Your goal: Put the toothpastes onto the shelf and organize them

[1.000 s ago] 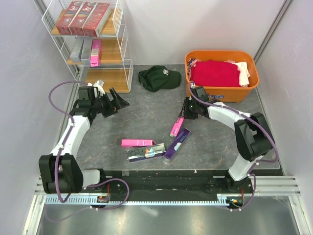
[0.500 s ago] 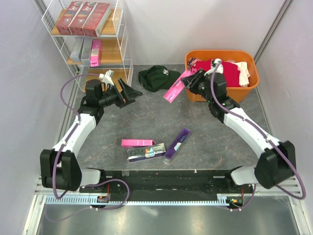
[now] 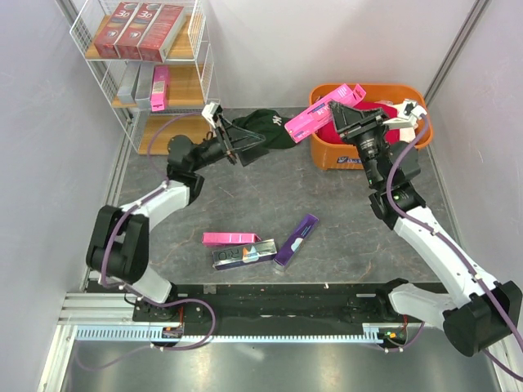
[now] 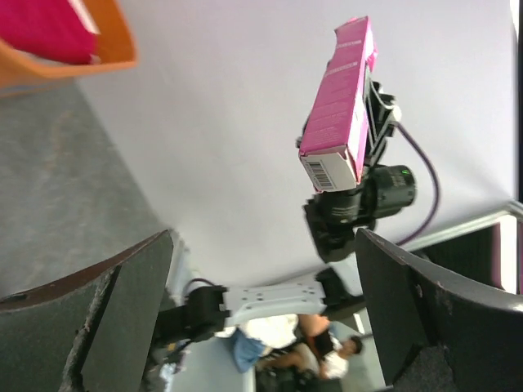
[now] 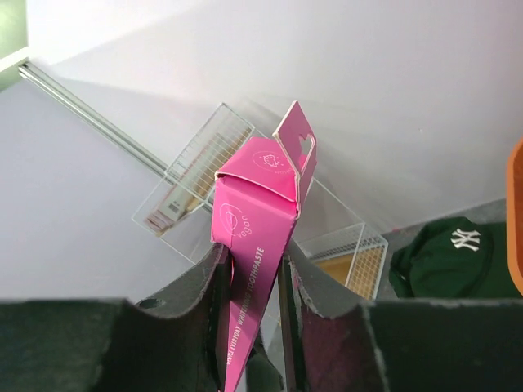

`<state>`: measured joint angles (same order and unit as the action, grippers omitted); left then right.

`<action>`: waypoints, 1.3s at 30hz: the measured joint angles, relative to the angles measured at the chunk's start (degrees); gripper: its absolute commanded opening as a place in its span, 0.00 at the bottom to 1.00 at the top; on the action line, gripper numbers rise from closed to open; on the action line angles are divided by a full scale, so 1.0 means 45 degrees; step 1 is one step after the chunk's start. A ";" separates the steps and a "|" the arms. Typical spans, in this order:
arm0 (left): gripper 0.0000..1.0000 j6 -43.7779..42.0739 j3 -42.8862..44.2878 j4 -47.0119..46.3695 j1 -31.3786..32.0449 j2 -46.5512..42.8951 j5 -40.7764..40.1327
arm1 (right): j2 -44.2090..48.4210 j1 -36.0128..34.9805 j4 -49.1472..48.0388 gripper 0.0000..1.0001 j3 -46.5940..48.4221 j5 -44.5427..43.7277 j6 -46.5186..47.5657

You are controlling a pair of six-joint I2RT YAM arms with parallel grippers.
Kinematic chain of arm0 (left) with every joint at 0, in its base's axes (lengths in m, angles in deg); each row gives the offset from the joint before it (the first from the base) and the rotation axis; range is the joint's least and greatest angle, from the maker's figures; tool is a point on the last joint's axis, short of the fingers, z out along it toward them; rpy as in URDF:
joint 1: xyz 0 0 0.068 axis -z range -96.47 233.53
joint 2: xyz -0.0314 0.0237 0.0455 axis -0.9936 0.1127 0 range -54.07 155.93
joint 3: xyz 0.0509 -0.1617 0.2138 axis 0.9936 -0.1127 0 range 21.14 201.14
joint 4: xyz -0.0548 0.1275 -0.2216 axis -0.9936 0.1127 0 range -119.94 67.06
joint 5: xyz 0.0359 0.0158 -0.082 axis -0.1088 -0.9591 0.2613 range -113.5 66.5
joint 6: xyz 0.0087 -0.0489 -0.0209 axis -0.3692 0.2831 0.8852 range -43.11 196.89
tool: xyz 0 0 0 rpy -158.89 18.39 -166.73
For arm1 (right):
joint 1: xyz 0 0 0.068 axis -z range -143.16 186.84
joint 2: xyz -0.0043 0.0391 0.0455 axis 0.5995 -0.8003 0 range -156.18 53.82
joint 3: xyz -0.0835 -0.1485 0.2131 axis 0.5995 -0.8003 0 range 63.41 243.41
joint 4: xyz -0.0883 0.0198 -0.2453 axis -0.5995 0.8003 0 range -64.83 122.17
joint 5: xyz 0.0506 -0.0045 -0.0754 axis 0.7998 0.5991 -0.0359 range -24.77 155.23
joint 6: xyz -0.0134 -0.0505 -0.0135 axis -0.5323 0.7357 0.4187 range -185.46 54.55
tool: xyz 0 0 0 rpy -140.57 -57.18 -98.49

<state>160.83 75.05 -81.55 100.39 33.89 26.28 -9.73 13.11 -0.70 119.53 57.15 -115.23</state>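
Right fingers (image 5: 192,298), clamped on a pink toothpaste (image 3: 325,110), have lifted it from the desk (image 3: 351,237) up by the orange tub (image 3: 409,151); left fingers (image 4: 122,310), spread wide, now reach over the green cap (image 3: 274,122).

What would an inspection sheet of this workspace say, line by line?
Surface: grey table, three boxes lying loose near its front.
Job's things: shelf holds red boxes on the top board, grey boxes and a shelved pink box on the middle board. Loose pink box, holographic box and purple box lie on the table.
Clutter: green cap; orange tub.
Grippers: left gripper open, empty, raised near the cap; right gripper shut on the raised pink box.
Cables: purple cables along both arms, no snag seen.
Surroundings: white walls; metal rail at the near edge.
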 measured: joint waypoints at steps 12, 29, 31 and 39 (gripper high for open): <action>0.88 0.3026 0.1190 -0.4036 0.2254 0.1724 -0.0840 | 0.0223 0.0000 -0.0335 0.32 -0.0107 -0.0053 -0.0107; 0.63 0.3745 0.2395 -0.4765 0.2856 0.3016 -0.2011 | 0.0355 0.0044 -0.0325 0.33 -0.0107 0.0053 -0.0287; 0.60 0.3764 0.2550 -0.4765 0.2866 0.3041 -0.2050 | 0.0355 0.0044 -0.0330 0.33 -0.0107 0.0112 -0.0330; 0.31 0.4022 0.3274 -0.4862 0.3031 0.3259 -0.2050 | 0.0350 0.0049 -0.0617 0.34 -0.0107 0.0146 -0.0563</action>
<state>178.93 89.78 -103.43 114.03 48.56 17.06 -8.16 13.33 -3.47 119.05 57.81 -117.77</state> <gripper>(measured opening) 0.398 0.333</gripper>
